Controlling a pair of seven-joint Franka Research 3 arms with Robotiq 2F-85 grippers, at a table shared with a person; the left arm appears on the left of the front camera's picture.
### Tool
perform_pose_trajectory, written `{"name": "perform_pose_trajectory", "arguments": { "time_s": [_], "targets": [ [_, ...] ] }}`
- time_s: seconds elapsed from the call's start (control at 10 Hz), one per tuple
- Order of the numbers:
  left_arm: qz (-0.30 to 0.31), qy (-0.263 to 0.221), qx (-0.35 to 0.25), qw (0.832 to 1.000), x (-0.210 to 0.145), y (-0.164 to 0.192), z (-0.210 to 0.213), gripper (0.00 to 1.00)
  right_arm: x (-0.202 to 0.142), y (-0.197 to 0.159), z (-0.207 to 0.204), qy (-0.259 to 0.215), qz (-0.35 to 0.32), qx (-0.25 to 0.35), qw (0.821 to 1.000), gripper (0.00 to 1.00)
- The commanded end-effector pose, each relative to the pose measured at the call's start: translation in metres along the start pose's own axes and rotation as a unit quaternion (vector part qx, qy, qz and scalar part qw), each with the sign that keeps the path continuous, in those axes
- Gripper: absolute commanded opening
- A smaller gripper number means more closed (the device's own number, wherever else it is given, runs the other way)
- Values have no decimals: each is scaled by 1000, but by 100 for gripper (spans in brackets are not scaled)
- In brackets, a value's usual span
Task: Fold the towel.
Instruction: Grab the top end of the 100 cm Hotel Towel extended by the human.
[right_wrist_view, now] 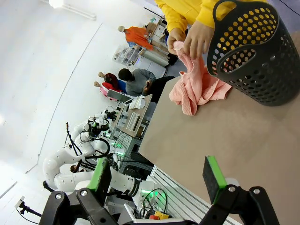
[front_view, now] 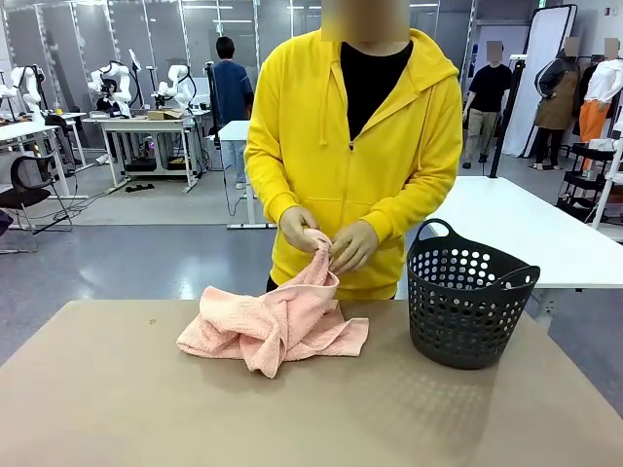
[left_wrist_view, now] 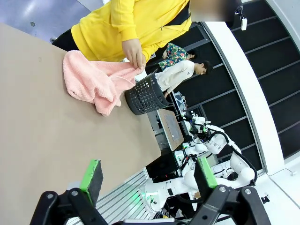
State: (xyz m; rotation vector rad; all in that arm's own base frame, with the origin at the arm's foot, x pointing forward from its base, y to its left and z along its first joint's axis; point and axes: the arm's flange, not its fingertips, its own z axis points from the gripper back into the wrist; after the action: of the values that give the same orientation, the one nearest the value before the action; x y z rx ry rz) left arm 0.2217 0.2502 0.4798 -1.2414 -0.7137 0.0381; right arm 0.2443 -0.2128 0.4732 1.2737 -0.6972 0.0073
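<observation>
Item: towel (front_view: 277, 326), lay crumpled on table (front_view: 117, 409) beside basket (front_view: 467, 302), one corner pinched in person's hands (front_view: 326, 241). My left gripper (left_wrist_view: 149, 174) and right gripper (right_wrist_view: 157, 172): jaws stood apart, empty, well away from it. Judged best: spread flat, match corners first.

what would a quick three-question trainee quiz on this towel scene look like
1. True or false: the towel lies neatly folded flat on the table.
2. The basket stands: A) on the towel, B) beside it, toward the robot's right, C) upside down.
3. Fill in: the left claw and right claw are both ___.
Key: 1 false, it is bunched, one end held up by the person's hands; 2 B; 3 open.
</observation>
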Motion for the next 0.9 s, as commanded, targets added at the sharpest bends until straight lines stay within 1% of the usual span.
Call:
{"name": "perform_pose_trajectory", "arguments": {
  "time_s": [0.0, 0.8],
  "targets": [
    [-1, -3, -5, 1000, 3, -1, 2, 100, 0, 1, 0, -1, 1, 4, 1000, 100],
    [-1, -3, -5, 1000, 3, -1, 2, 100, 0, 1, 0, -1, 1, 4, 1000, 100]
  ]
}}
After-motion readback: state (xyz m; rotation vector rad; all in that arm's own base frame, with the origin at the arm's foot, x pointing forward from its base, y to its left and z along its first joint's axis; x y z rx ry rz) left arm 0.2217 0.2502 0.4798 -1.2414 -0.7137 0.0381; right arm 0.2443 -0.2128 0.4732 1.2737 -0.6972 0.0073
